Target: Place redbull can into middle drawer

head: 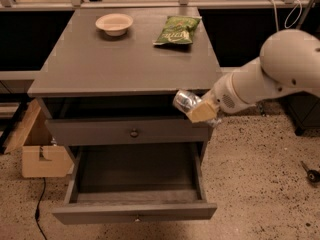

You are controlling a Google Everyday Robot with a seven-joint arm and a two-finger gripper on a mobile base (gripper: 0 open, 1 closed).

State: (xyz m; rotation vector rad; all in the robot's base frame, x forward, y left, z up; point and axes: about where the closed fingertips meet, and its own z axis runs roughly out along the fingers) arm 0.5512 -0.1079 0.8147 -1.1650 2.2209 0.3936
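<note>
The redbull can (185, 100), shiny silver, is held lying on its side in my gripper (194, 107). The gripper's tan fingers (203, 112) are shut on it. The can hangs in front of the cabinet's right side, just below the top edge and above the right rear of the open middle drawer (135, 211). The drawer is pulled out, and its deep tray (135, 171) shows nothing inside. My white arm (280, 74) reaches in from the right.
A closed drawer front with a dark round knob (134, 133) sits above the open drawer. A cream bowl (114, 23) and a green chip bag (177, 30) lie on the cabinet top (100, 64). A cardboard box (40, 154) stands on the floor at the left.
</note>
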